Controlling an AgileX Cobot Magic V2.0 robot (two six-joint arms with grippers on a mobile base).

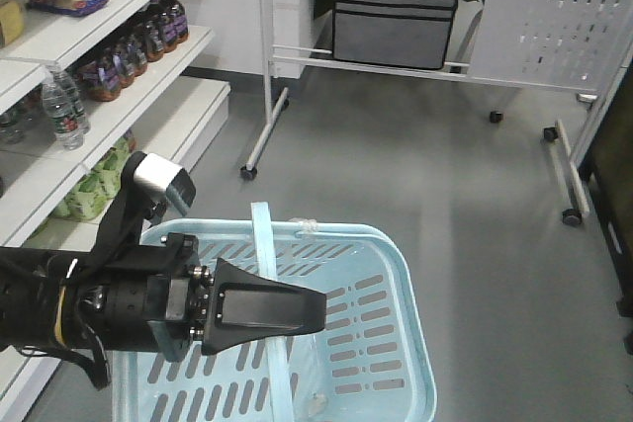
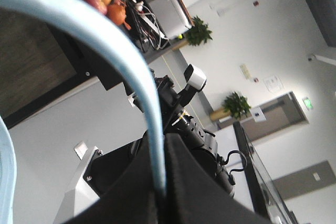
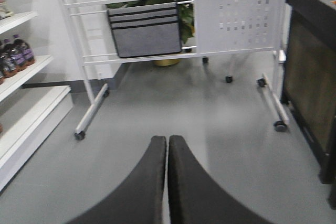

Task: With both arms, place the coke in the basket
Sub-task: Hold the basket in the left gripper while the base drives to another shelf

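Note:
The light-blue basket point(image 1: 396, 343) sits at the bottom of the front view, and a small pale scrap lies inside it. Its thin handle band point(image 1: 261, 239) rises over it. My left gripper point(image 1: 315, 313) reaches in from the left and is shut on that band. In the left wrist view the handle point(image 2: 113, 51) curves down between the closed jaws of the left gripper point(image 2: 161, 195). My right gripper point(image 3: 167, 141) is shut with nothing in it, hanging over bare grey floor. I cannot make out a red-labelled coke. Dark bottles point(image 1: 134, 42) with purplish labels stand on the left shelf.
White shelving point(image 1: 168, 126) runs along the left with water bottles point(image 1: 64, 111) and green packs point(image 1: 94, 190). A white wheeled rack point(image 1: 524, 37) holding a grey bag point(image 1: 394, 22) stands behind. A black cabinet point(image 3: 310, 87) lines the right side.

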